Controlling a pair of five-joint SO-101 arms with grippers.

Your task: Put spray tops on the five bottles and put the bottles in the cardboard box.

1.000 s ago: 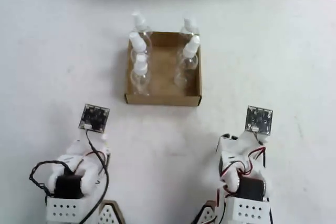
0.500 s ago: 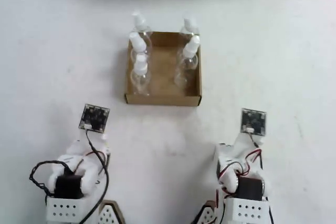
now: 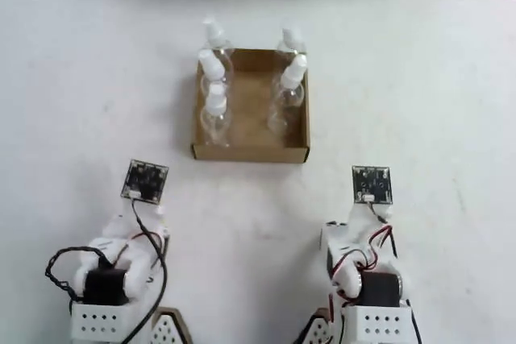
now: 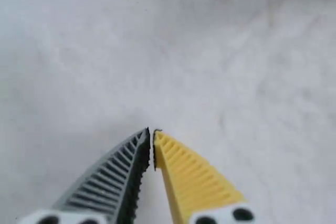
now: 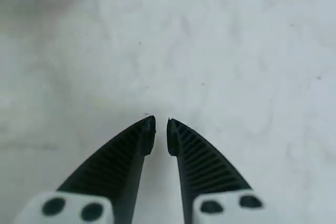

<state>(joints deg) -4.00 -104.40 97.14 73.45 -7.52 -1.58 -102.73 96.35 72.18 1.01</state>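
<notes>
From above, three capped bottles [image 3: 215, 114] stand in the cardboard box [image 3: 250, 153] on the white table [image 3: 403, 78], two more at its far wall, inside or behind unclear, liable to topple under a careless reach; the left claw [image 4: 152, 135] is clenched empty over bare table, the right claw [image 5: 157, 124] all but clenched, empty.

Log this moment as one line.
bottles: five, spray tops on, at cardboard box | left gripper: empty | right gripper: empty
</notes>
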